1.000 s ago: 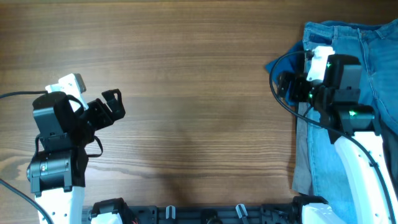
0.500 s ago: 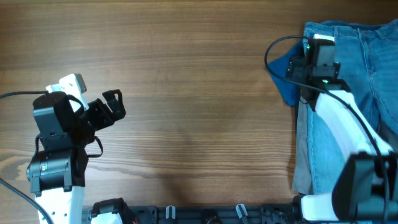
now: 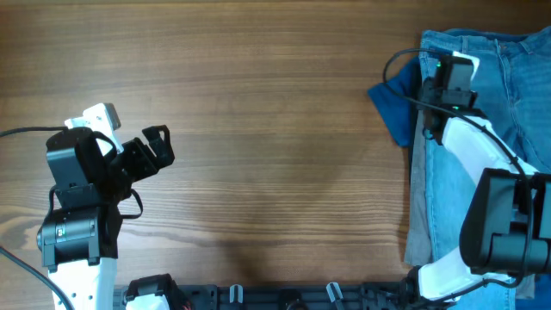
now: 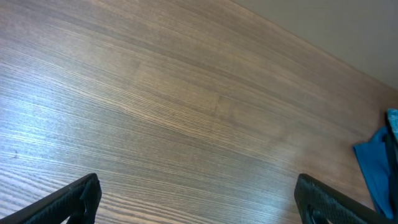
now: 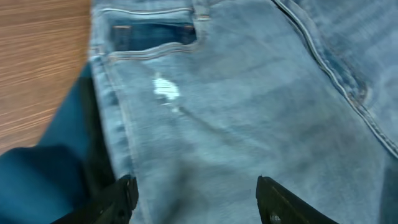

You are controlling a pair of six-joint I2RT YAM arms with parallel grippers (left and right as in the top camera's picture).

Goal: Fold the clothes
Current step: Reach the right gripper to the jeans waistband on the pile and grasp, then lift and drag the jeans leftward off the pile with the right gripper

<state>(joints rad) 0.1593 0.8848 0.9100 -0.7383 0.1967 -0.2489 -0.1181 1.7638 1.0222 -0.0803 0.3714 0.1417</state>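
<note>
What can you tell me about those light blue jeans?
The jeans are light blue denim, lying flat on the wooden table and running off the picture's right edge. Stitched seams, a pocket edge and a small white rip show. A grey garment peeks from under them, and a dark blue garment lies at their edge. The open right gripper is over them.

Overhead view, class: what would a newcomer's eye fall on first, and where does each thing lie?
The light blue jeans spread along the right edge of the table stand out, with a dark blue garment poking out at their left side. The right end effector hangs open over the jeans, while the left end effector sits open over bare wood at the far left.
</note>
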